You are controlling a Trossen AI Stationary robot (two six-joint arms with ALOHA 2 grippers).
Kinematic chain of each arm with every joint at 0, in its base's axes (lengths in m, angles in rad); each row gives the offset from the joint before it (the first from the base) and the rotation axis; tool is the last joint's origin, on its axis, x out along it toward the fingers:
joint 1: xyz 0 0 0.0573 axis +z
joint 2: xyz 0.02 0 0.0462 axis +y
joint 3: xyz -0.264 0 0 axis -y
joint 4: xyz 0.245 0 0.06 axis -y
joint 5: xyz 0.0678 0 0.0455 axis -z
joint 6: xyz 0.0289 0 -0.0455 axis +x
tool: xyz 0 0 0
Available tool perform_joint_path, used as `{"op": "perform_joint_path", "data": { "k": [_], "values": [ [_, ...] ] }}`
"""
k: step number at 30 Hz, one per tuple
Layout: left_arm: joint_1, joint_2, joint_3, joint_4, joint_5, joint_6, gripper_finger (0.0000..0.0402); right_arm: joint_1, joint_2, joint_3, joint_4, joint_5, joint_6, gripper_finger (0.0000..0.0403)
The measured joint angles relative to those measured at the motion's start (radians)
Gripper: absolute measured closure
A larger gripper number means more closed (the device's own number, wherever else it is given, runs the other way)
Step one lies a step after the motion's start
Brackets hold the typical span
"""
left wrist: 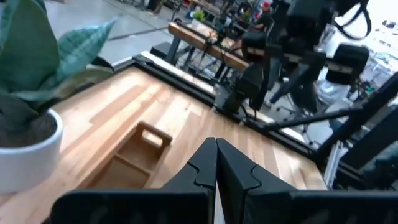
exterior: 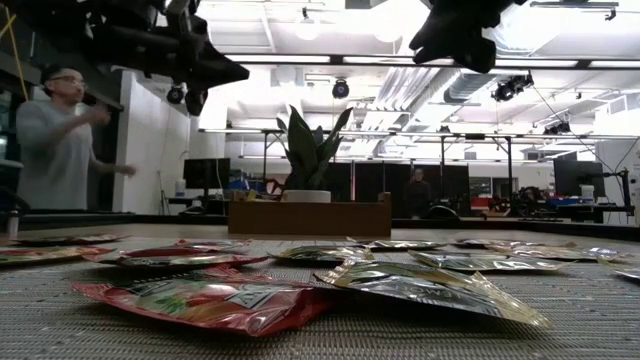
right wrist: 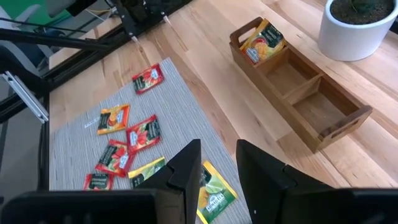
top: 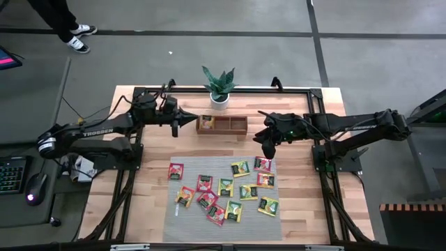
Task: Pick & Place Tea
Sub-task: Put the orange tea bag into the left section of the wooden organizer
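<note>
Several red, yellow and green tea sachets [top: 224, 188] lie flat on the grey ribbed mat [top: 182, 224]; they also show in the right wrist view [right wrist: 143, 134]. One yellow-orange sachet [right wrist: 263, 41] stands in the end compartment of the brown wooden tray [right wrist: 348, 121] nearest the left arm. My left gripper [top: 196, 118] is shut and holds nothing, level, in the air just left of the tray [top: 230, 131]. My right gripper [right wrist: 217, 148] is open with nothing between its fingers, high over the mat's far right corner [top: 268, 150].
A potted plant [top: 219, 87] in a white pot stands just behind the tray. Bare wood lies between the tray and the mat. A person [exterior: 55, 140] stands beyond the table's left side. A keyboard and a mouse [top: 35, 188] lie off the table at the left.
</note>
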Motion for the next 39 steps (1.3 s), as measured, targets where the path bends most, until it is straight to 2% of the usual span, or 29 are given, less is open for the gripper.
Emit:
{"op": "perform_joint_path", "data": {
  "k": [5, 8, 17, 21, 27, 34, 39],
  "values": [
    [-0.067, -0.057, 0.0, -0.102, -0.006, 0.017, 0.0401, 0.0, 0.0, 0.0, 0.01, 0.001, -0.006, 0.0304],
    [-0.131, -0.092, 0.0, -0.157, -0.044, 0.016, 0.0401, 0.0, 0.0, 0.0, 0.01, 0.002, -0.006, 0.0304],
    [-0.397, -0.172, 0.0, -0.287, -0.299, -0.04, 0.0401, 0.0, 0.007, 0.0, 0.039, -0.009, -0.017, 0.0304],
    [-0.532, -0.19, 0.0, -0.326, -0.456, -0.093, 0.0401, 0.0, 0.042, 0.0, 0.077, -0.046, -0.045, 0.0304],
    [-0.744, -0.193, 0.0, -0.349, -0.71, -0.197, 0.0401, 0.0, 0.133, 0.0, 0.199, -0.16, -0.095, 0.0304],
    [-1.006, -0.179, 0.0, -0.405, -1.051, -0.373, 0.0401, 0.005, 0.251, 0.0, 0.352, -0.314, -0.148, 0.0304],
    [-1.183, -0.152, 0.0, -0.459, -1.251, -0.529, 0.0401, 0.033, 0.329, 0.0, 0.475, -0.385, -0.198, 0.0304]
  ]
}}
